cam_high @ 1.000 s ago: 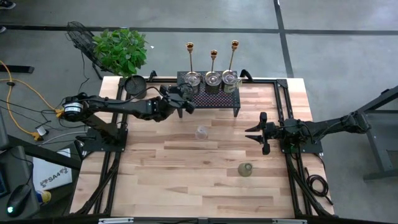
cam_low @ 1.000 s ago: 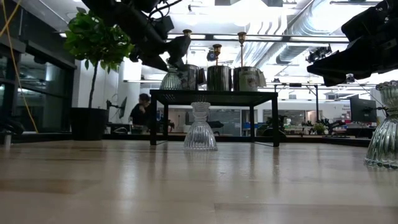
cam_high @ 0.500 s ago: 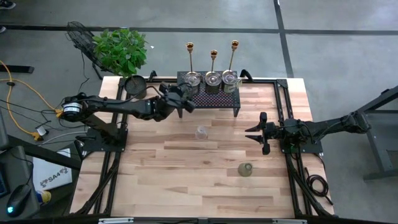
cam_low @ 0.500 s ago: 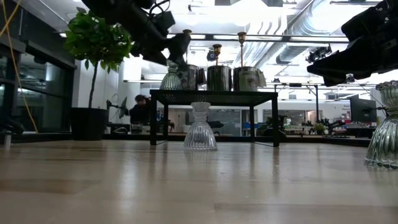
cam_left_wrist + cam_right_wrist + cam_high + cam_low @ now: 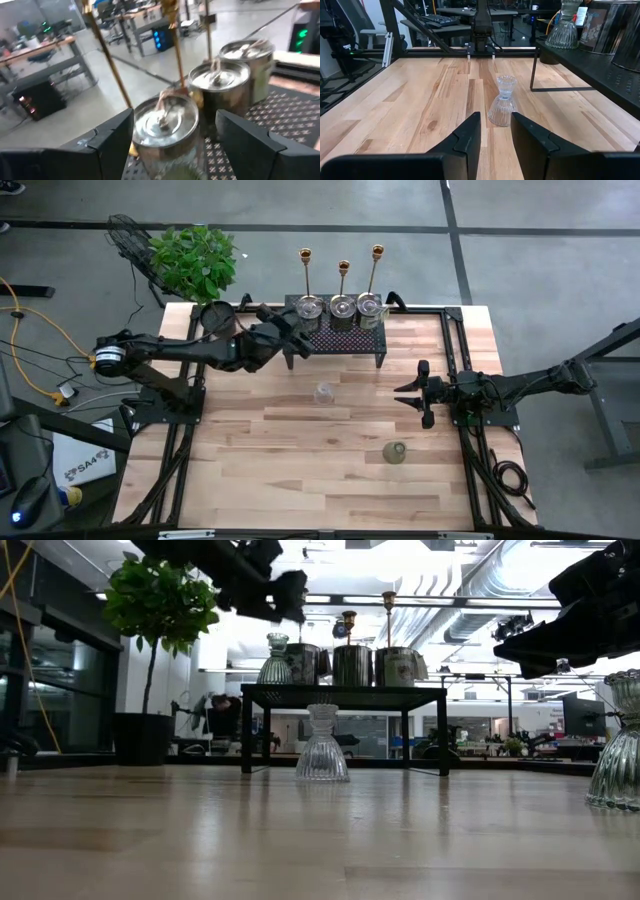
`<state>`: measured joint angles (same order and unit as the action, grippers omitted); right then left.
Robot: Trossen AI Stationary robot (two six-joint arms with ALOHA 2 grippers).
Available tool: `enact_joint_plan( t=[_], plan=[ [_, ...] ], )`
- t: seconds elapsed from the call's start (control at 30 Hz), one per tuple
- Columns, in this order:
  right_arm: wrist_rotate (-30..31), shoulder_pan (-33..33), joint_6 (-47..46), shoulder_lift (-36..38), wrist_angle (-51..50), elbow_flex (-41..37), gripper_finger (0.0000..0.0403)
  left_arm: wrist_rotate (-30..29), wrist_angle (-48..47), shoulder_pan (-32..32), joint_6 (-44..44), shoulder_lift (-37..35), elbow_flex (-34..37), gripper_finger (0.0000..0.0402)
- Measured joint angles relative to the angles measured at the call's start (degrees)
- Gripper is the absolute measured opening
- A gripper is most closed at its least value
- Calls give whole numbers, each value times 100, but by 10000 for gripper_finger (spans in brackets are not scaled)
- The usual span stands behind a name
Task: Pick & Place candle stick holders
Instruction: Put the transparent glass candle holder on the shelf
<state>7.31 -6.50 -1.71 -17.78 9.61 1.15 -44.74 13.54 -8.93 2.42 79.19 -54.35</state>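
Note:
A black mesh rack [image 5: 345, 338] at the table's far edge bears three silvery cups [image 5: 343, 307]. Three slim gold candlesticks [image 5: 344, 268] rise behind them. A ribbed clear glass holder [image 5: 276, 660] stands on the rack's left end. My left gripper [image 5: 288, 596] hangs open just above that holder, touching nothing; its wrist view looks past the open fingers [image 5: 112, 142] at the cups [image 5: 165, 120]. Another clear holder [image 5: 323, 393] stands mid-table on its base, and a greenish one [image 5: 396, 452] stands nearer the front. My right gripper [image 5: 415, 393] waits open at the right, pointing at the clear holder [image 5: 503, 101].
A round black pot [image 5: 217, 318] and a leafy plant [image 5: 195, 260] are at the far left corner. Black frame rails [image 5: 455, 350] run along the table's sides. Bare wood lies between the two loose holders and the front edge.
My left gripper has risen clear of the glass holder on the rack's left end and rolled a little, its fingers staying open. The holder stays upright on the rack.

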Motion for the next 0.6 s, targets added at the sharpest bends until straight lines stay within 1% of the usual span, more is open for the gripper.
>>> enact_joint_plan(
  t=[0.23, 0.3, 0.4, 0.47, 0.6],
  plan=[
    [0, 1, 1, 0, 0, 0, 99, 553, -169, 223, 316, -554, 0, 276],
    [1, 1, 1, 0, 2, 0, 99, 684, -372, 385, 347, -758, 21, 276],
    [0, 2, 1, 0, 2, 0, 99, 841, -398, 693, 340, -1041, 255, 276],
    [0, 2, 0, 0, 0, 0, 99, 773, -433, 967, 338, -1230, 494, 276],
    [1, 0, 1, 0, 1, 0, 99, 127, -345, 1620, 224, -1509, 988, 276]
  ],
)
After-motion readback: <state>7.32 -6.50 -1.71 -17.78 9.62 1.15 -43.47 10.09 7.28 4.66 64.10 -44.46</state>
